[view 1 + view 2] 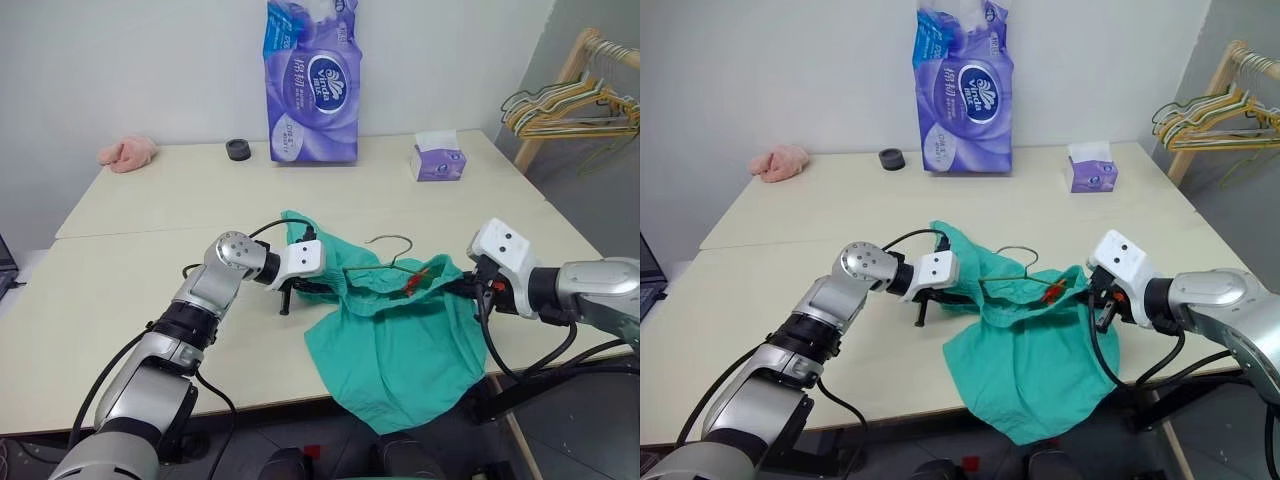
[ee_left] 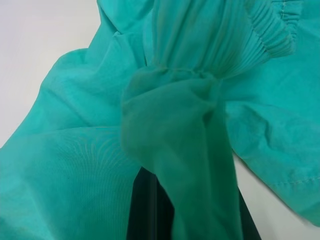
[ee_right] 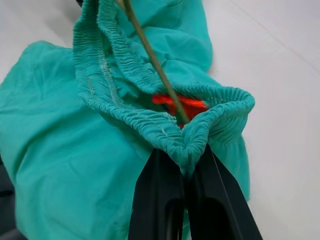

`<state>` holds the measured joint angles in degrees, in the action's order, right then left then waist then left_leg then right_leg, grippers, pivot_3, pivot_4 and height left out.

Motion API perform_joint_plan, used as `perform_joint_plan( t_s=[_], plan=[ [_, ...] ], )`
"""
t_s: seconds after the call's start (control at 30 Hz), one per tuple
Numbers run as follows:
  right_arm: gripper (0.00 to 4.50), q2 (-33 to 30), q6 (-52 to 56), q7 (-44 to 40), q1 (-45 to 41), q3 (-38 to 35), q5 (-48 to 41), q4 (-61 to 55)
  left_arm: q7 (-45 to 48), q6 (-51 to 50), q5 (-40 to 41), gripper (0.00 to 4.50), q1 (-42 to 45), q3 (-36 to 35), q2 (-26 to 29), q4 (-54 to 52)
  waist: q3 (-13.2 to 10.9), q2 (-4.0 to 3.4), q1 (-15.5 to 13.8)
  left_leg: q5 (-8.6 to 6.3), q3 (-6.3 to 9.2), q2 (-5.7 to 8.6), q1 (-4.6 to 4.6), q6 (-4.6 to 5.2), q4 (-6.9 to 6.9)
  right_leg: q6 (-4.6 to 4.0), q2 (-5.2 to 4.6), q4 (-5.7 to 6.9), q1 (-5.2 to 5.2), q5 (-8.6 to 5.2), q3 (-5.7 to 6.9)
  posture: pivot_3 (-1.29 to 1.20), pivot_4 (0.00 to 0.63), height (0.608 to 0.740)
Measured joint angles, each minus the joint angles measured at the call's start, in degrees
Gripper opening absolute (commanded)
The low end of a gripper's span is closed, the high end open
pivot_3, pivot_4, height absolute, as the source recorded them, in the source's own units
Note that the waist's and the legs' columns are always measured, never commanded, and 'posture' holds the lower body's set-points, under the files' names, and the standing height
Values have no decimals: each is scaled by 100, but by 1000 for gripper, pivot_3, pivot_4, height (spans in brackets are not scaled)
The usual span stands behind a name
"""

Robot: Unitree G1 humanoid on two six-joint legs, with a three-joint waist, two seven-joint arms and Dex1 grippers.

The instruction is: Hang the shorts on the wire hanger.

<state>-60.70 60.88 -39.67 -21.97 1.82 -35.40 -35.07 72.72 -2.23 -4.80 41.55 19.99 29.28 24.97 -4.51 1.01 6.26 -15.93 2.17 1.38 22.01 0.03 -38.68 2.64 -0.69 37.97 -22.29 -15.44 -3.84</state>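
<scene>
Both grippers are pinching the shorts [image 1: 400, 350] by the gathered waistband, and we are seeing the cloth stretched between them above the table's [image 1: 150, 280] front edge, its lower part drooping past that edge. The wire hanger [image 1: 385, 262] is sitting inside the waistband opening, its hook sticking up above the cloth; something red [image 3: 180, 104] is showing in there beside the wire. Our left gripper [image 1: 932, 296] is pressed together on a bunched fold at the left end. Our right gripper [image 3: 186, 165] is clamping the elastic at the right end. Farther back we are noting a purple tissue pack [image 1: 312, 85], a tissue box [image 1: 437, 158], a black roll [image 1: 238, 150] and a pink cloth [image 1: 128, 152]. More hangers [image 1: 570, 108] are hanging on a wooden rack at far right.
</scene>
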Motion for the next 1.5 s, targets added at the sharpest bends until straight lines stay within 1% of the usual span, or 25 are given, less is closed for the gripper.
perform_joint_plan(
  t_s=[0.07, 0.13, 0.2, 0.27, 0.43, 0.5, 0.57, 0.63, 0.73, 0.87, 1.03, 1.13, 1.23, 1.37, 1.5],
  plan=[
    [23, -110, -214, -100, -8, 126, 236, 60, -65, -40, 2, 0, -26, -1, -4, -35, 0, 0, 2, 0, -1, 0, 0, 0, 0, 0, -2, 0, 0, 0, -1, -183, 59, 740],
    [23, -147, -454, -146, -85, 456, 605, 119, -105, -131, 15, 0, -36, -5, -51, -53, 0, -1, 10, 0, -1, 0, -1, 0, 0, 0, -2, 1, 0, 0, -1, -183, 60, 740],
    [578, -137, -654, -149, -148, 734, 897, 140, -113, -187, 25, 0, -46, -5, -113, -142, -1, -2, 14, 0, -1, 0, 0, 0, 0, 0, -2, 1, -1, 0, 0, -183, 61, 740],
    [1124, -129, -773, -159, -168, 851, 1086, 159, -121, -233, 26, 0, -46, -5, -142, -196, -2, -3, 13, 0, 0, 0, 0, -1, 1, 0, -2, 1, -1, 0, 0, -183, 61, 740],
    [2914, -108, -788, -374, -228, 858, 1163, 56, -133, -243, 30, 0, -79, -6, -143, -245, -3, -4, 15, 0, 1, 0, -1, -1, 0, -1, -2, 2, -1, 0, 1, -184, 63, 740],
    [3551, -114, -770, -421, -243, 857, 1166, -39, -140, -253, 33, 0, -121, -6, -148, -275, -3, -5, 14, 0, 2, 0, -1, -1, 0, -1, -3, 2, -1, 0, 2, -183, 63, 740],
    [3551, -273, -763, -506, -205, 831, 1182, -121, -165, -266, 38, 0, -158, -6, -162, -301, -6, -9, 5, 0, 2, 3, 0, -1, 0, 0, -8, 1, -1, 0, 5, -183, 64, 740],
    [3551, -592, -766, -580, -45, 708, 1235, -143, -183, -272, 43, 0, -190, -7, -166, -354, -7, -11, -15, 0, 2, 6, 1, -1, 0, 0, -14, 0, -1, 0, 8, -183, 64, 740],
    [3551, -845, -611, -700, 406, 219, 1173, -163, -186, -281, 63, 0, -263, -7, -175, -437, -7, -10, -18, -1, 2, 7, 1, -1, 1, 0, -17, 0, 0, 0, 10, -185, 66, 740],
    [3551, -880, -386, -816, 956, -205, 988, -231, -186, -335, 119, 0, -279, -7, -173, -456, -7, -10, -14, -1, 1, 7, -1, -1, 0, 0, -16, 2, 1, 0, 11, -187, 67, 740],
    [3551, -777, -282, -764, 1231, -409, 946, -153, -169, -342, 142, 0, -281, -6, -174, -487, -8, -10, -4, -1, -2, 7, -2, -1, 0, 1, -15, 1, 2, 0, 11, -187, 68, 740],
    [3551, -561, -296, -661, 1228, -359, 980, 105, -99, -342, 143, 0, -287, -6, -152, -490, -8, -10, 0, -1, -5, 8, -2, -1, 0, 0, -15, 0, 2, 0, 7, -187, 68, 740],
    [3551, -415, -378, -644, 1121, -117, 1074, 283, -78, -342, 142, 0, -290, -5, -145, -492, -9, -11, 3, -1, -5, 7, -3, -1, 0, 1, -14, 1, 1, 0, 7, -187, 68, 740],
    [3551, -353, -754, -672, 722, 439, 1466, 658, -61, -339, 144, 0, -300, -2, -138, -500, -8, -12, 14, -1, -6, 8, -4, -1, 0, 1, -14, 1, 2, 0, 7, -175, 61, 740],
    [3551, -132, -1202, -780, 218, 1050, 1956, 1200, -55, -339, 145, 0, -309, 0, -138, -531, -9, -12, 19, -1, -5, 8, -4, -1, 1, 0, -13, 1, 0, 0, 7, -171, 61, 740]
  ],
)
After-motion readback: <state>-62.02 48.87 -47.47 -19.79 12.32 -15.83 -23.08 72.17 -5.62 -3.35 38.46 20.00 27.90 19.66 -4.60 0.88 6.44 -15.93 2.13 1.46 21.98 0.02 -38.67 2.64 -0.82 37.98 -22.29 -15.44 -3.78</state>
